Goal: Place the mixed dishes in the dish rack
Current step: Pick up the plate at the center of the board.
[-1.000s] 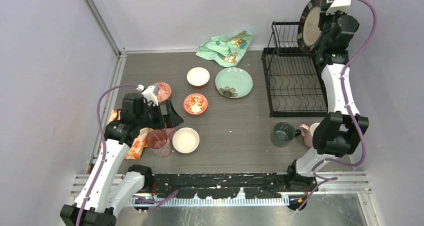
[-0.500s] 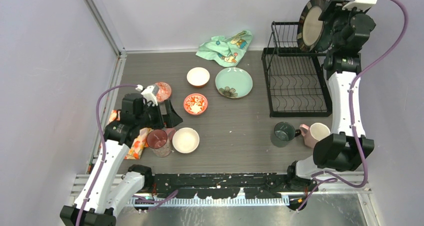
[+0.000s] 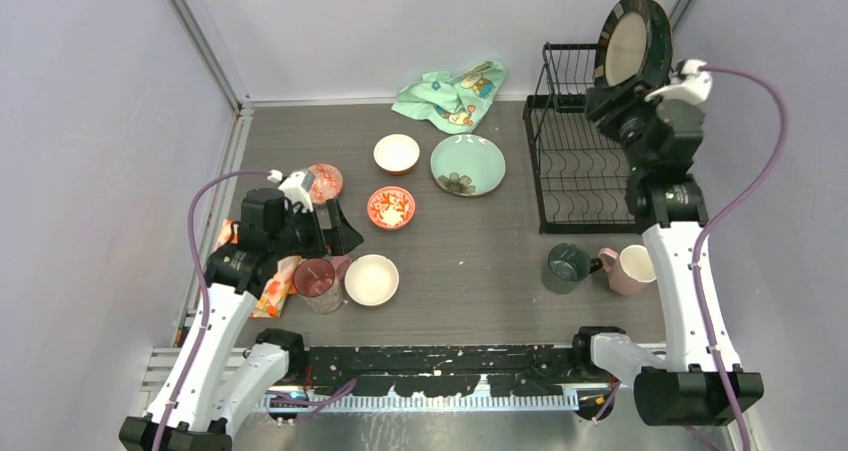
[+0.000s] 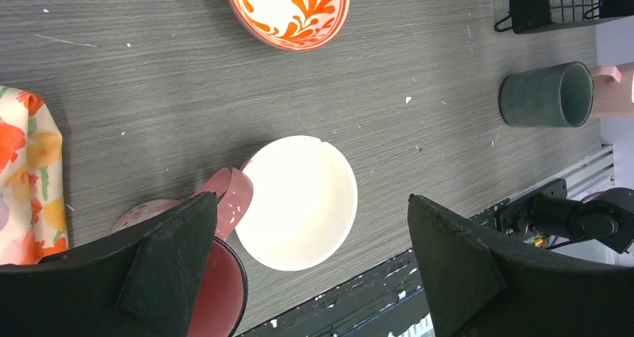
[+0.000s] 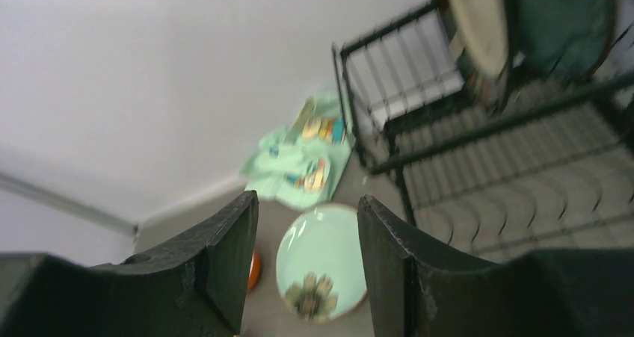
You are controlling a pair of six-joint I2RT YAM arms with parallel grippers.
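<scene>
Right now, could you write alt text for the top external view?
A dark-rimmed beige plate stands upright on the black dish rack, the right claw close by. A pale green plate, bowls and cups sit on the table.

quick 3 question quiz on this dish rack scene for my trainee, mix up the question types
1. True or false: the beige plate stands upright in the rack.
2. Which plate lies flat on the table? A pale green, B dark blue, C red.
3. Fill in: the left gripper, near the white bowl, is ___ (open or shut).
Key: 1 true; 2 A, the green plate; 3 open.
</scene>
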